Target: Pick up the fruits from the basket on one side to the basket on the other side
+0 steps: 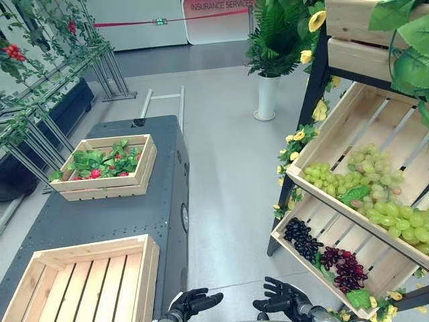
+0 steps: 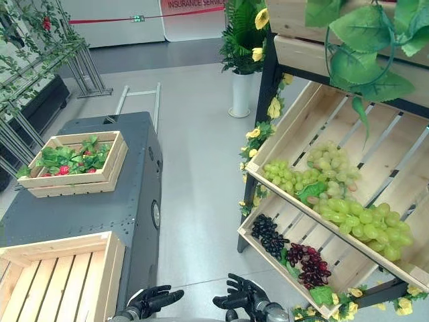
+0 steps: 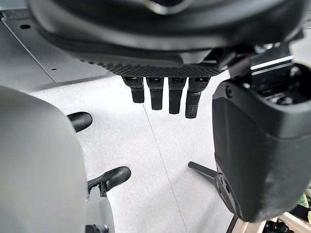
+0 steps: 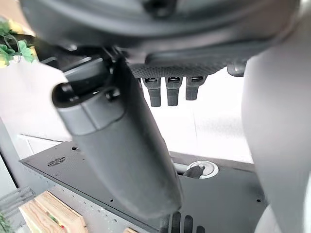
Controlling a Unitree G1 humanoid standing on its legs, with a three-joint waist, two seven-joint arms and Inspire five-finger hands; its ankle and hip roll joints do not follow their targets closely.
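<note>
Hovering high over the grey floor [image 1: 228,201], the left hand [image 1: 192,302] and right hand [image 1: 284,298] hang with fingers relaxed and apart, holding nothing. Green grapes [image 1: 375,188] and dark grapes [image 1: 303,238] lie in the slanted shelf crates [image 1: 348,114] ahead to the right, well apart from both hands; an empty wooden crate [image 1: 144,268] sits beside the left hand.

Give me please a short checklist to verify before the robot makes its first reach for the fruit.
1. Left hand holds nothing, fingers relaxed: ok.
2. Right hand holds nothing, fingers relaxed: ok.
3. Fruit present on the shelf: green grapes in the upper crate, dark grapes and red grapes in the lower one: ok.
4. Near crate on the cart free to receive fruit: ok.
5. Far crate already holds leaves and red fruit: not ok as a target.
6. Grapes within reach from this stance: cannot tell.
</note>
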